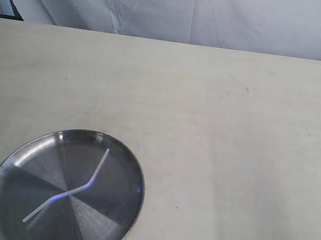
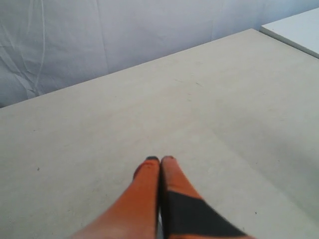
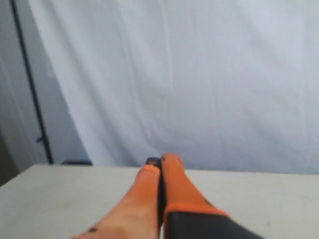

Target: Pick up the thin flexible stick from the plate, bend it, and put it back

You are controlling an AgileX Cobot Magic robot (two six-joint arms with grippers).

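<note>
Here, both my grippers are closed on nothing, and the bent stick lies on the plate.

The thin flexible stick (image 1: 74,191) is a translucent whitish rod, kinked at two places into a shallow Z shape. It rests across the middle of the plate (image 1: 116,167), one end toward the far rim and the other toward the near-left rim. The plate is round, brushed stainless steel with a shallow raised rim and wedge-shaped radial reflections; it sits on the near-left part of the matte, pale beige table (image 1: 222,139). My left gripper (image 2: 159,159) has its smooth orange fingers pressed together above bare tabletop. My right gripper (image 3: 160,160) is the same, tips touching, and points toward the creased white cloth backdrop (image 3: 199,74).
</note>
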